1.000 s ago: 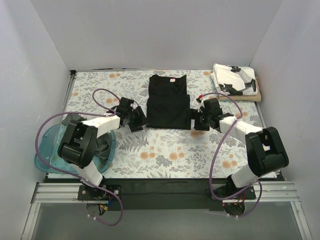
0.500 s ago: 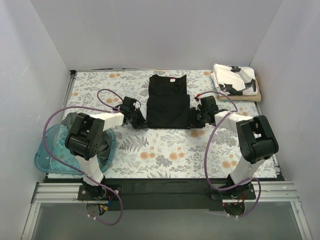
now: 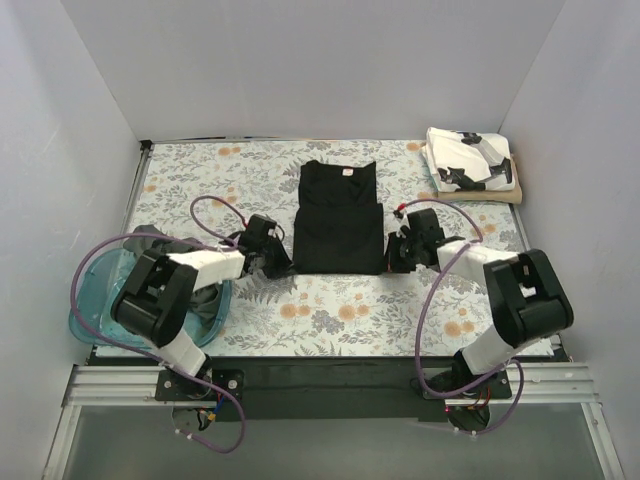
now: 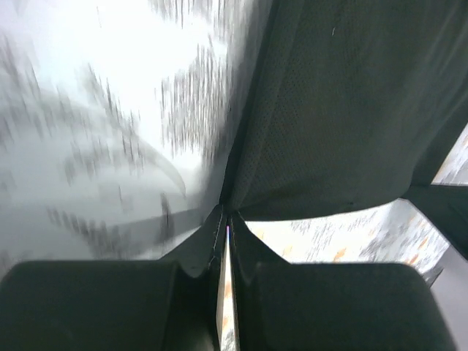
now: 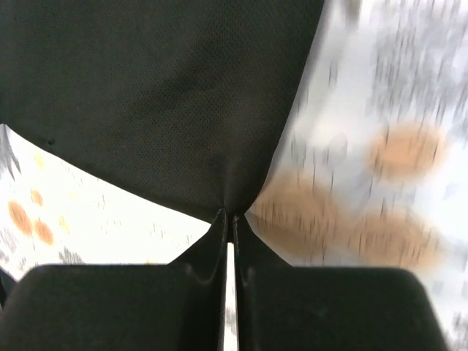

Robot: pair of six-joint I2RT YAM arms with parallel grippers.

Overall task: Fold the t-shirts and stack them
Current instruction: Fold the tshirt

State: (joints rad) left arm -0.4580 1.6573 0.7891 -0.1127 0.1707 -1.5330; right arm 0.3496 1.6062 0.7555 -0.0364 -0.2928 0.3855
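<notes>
Robot lab test cell, not a home.
A table under a flower-printed cloth (image 3: 340,310) is boxed in behind and at both sides by plain white panel walls (image 3: 90,120). Along its near edge run silver aluminium frame rails (image 3: 110,385) and a black base plate (image 3: 330,375). The plate bears the white-and-black left robot arm (image 3: 165,285) and right robot arm (image 3: 520,300), which trail loose purple cables (image 3: 417,335). A plain black cloth t-shirt (image 3: 338,215) lies on the table.
</notes>
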